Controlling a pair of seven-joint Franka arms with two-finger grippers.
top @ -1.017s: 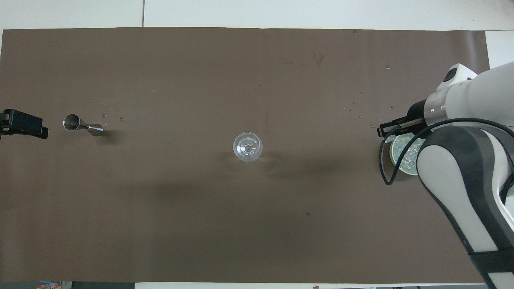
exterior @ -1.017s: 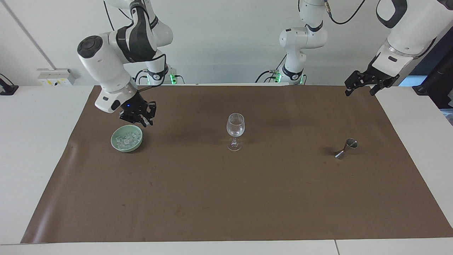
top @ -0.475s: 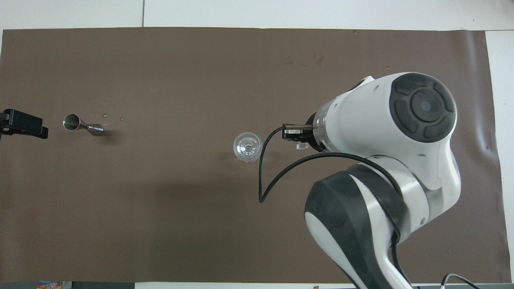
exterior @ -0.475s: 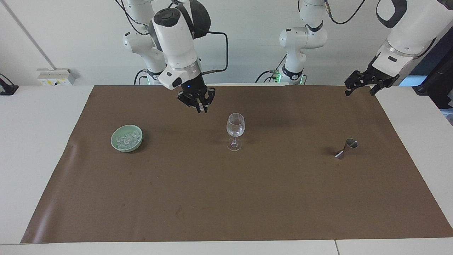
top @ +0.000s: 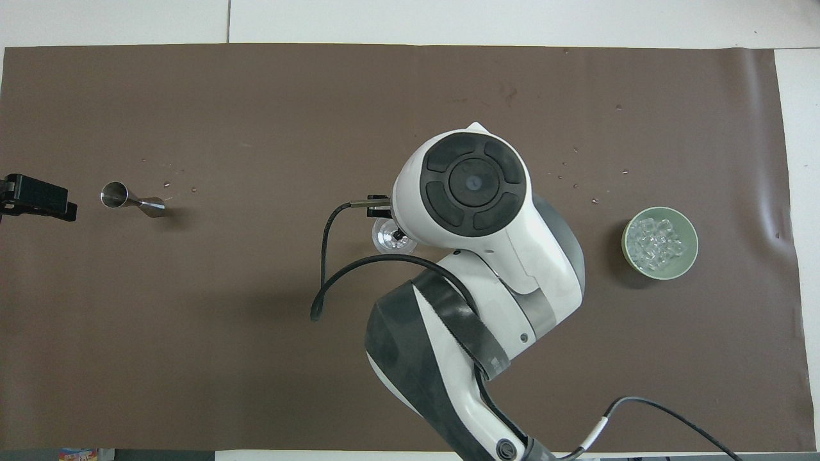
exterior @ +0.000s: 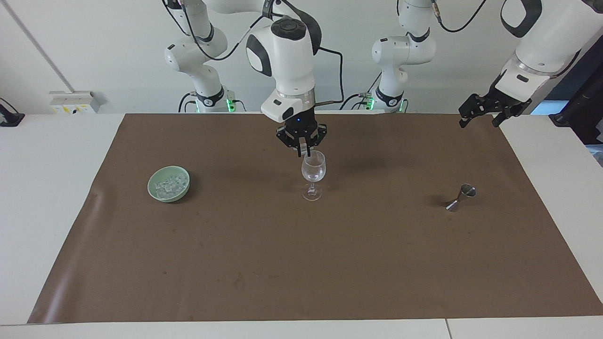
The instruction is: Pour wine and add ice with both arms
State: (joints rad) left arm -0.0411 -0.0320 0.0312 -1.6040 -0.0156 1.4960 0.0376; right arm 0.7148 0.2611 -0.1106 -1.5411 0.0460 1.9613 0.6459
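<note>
The right arm (exterior: 288, 61) bends over mid-table, its right gripper (exterior: 302, 149) pointing straight down with fingertips pinched around an ice cube, while the left gripper (exterior: 487, 112) waits raised and spread wide.

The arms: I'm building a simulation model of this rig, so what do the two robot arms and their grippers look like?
Both arms are glossy white, rounded jointed segments with black bands and black round joint caps. A loose black cable loops along each. Each ends in a small black two-finger gripper: right gripper, left gripper. A small blue light glows above the right gripper.
</note>
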